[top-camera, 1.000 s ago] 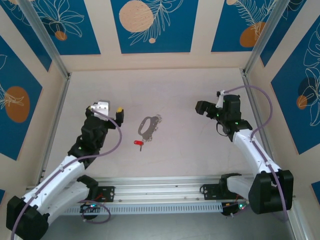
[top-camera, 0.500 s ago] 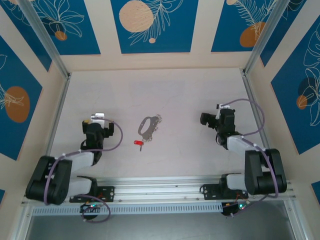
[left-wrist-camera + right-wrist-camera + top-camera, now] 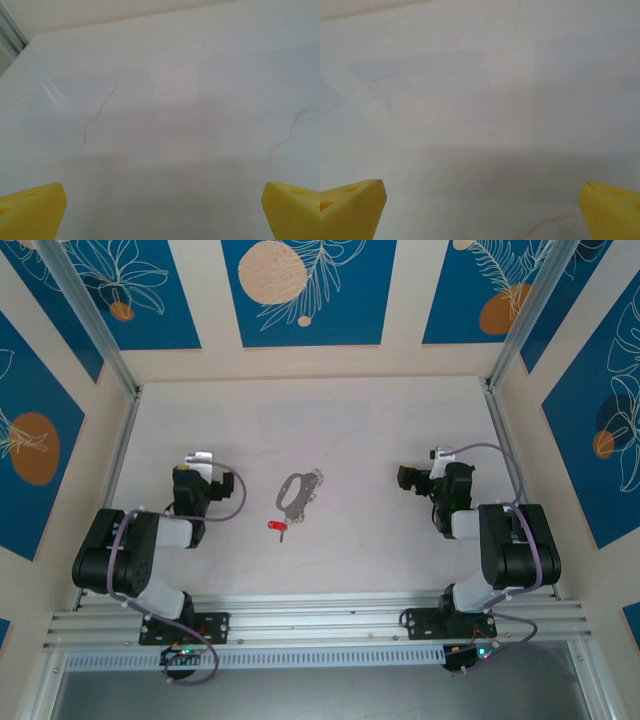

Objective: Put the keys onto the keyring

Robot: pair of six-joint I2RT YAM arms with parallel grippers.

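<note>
Lying apart on the counter (image 3: 380, 440) in the top view, key (image 3: 277, 526) and keyring (image 3: 294, 493) suggest the task is not yet begun: gripping, lifting and threading are all left. The keyring's long axis runs near-to-far, leaning right at its far end, where its chain (image 3: 316, 479) trails. The key sits just nearer, red head leftward, blade direction too small to tell.

Left wrist view: left fingers (image 3: 32, 212) stand wide over the counter, holding nothing.

Right wrist view: right fingers (image 3: 350, 210) likewise wide, holding nothing.

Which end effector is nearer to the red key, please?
Left. The left end effector is left of the red key, slightly beyond it; the right end effector is farther, to its right.
</note>
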